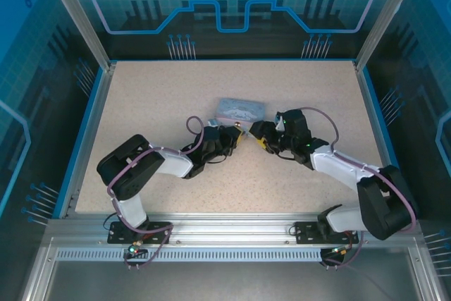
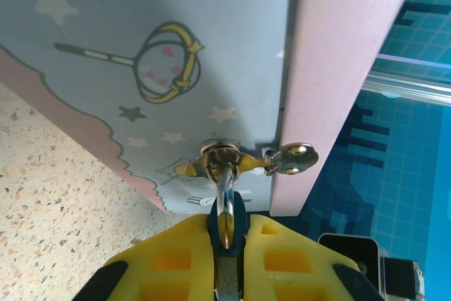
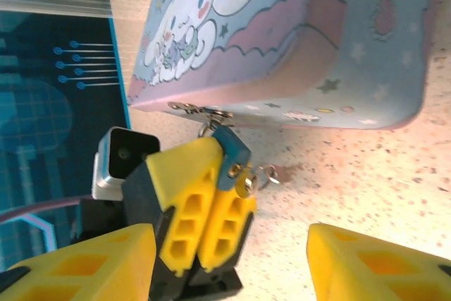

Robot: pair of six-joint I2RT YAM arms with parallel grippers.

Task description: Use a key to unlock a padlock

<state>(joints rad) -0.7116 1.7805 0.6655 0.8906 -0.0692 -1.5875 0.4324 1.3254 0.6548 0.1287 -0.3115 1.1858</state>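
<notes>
The padlock (image 3: 230,151) is a tiny blue block whose silver shackle (image 2: 224,192) hooks through the hasp (image 2: 220,156) of a pale blue cartoon tin (image 1: 239,109). My left gripper (image 2: 227,229) is shut on the padlock body, its yellow fingers (image 3: 184,202) pressed together around it. A small brassy key (image 3: 245,183) sticks out of the padlock's keyhole, with a wire ring (image 3: 270,173) hanging from it. My right gripper (image 3: 231,244) is open wide, a finger on each side, facing the key from a short distance. In the top view the two grippers (image 1: 232,139) (image 1: 259,134) meet nose to nose before the tin.
The tin lies flat on the speckled table (image 1: 162,96) and its front wall (image 3: 331,82) stands right behind the padlock. A shiny metal tab (image 2: 296,158) sits beside the hasp. Blue panels and a metal frame (image 1: 91,33) enclose the table.
</notes>
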